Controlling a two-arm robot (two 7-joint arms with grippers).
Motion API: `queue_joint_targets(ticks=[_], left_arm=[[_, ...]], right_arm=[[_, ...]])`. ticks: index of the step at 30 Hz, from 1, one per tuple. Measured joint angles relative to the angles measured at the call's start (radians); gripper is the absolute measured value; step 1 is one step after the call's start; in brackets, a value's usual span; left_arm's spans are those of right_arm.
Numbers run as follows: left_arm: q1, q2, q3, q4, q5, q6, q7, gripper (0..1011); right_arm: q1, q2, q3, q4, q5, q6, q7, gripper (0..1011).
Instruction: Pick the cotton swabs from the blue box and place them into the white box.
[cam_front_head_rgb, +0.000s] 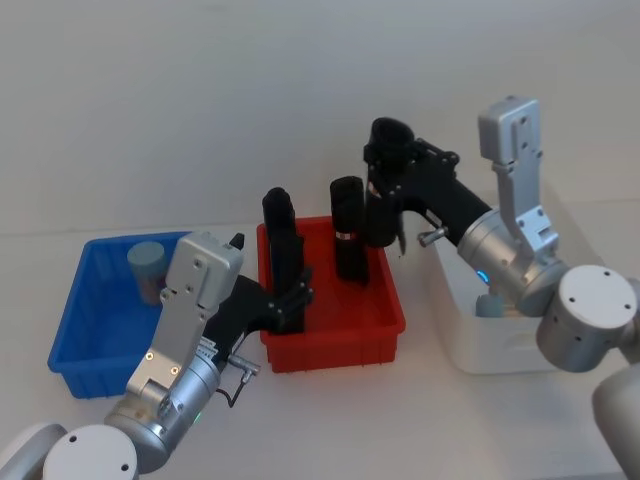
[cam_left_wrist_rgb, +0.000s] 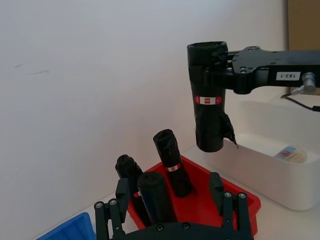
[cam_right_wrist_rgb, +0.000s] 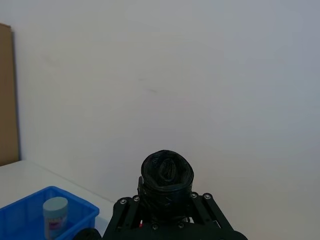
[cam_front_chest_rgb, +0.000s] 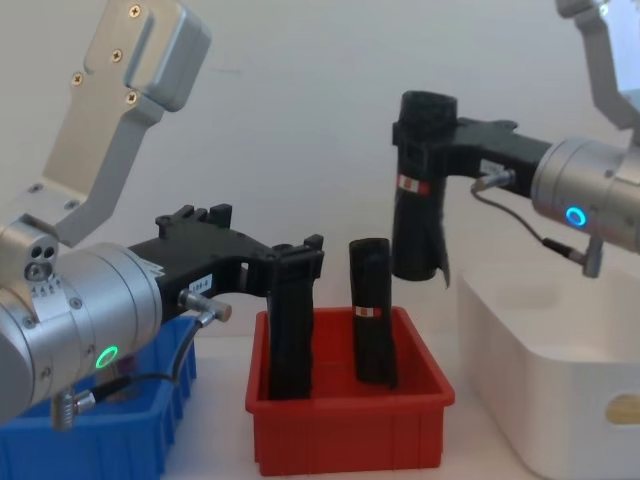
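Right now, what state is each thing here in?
right gripper: shut on a black roll, held above the red bin
left gripper: around a black roll standing in the red bin
blue box: holds one cotton swabs tub
white box: holds a tub

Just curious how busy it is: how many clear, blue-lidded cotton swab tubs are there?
2 visible: one tub in the bright blue plastic box, another tub in the white plastic box. The left arm may hide more.
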Motion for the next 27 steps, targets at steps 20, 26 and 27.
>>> queue_joint_targets(ticks=[20,26,27], left_arm=[[0.0,0.0,0.0,0.0,0.0,0.0,0.0,1004],[0.0,0.0,0.0,0.0,0.0,0.0,0.0,1004],[0.0,0.0,0.0,0.0,0.0,0.0,0.0,1004]], right_arm=[[-0.119,0.068,0.031,-0.204,-0.046,0.203,-0.155,357],[-0.157,0.09,0.041,-0.233,-0.051,0.246,-0.181,357],[-0.159,0.091,0.042,-0.235,-0.051,0.249,-0.183,357]])
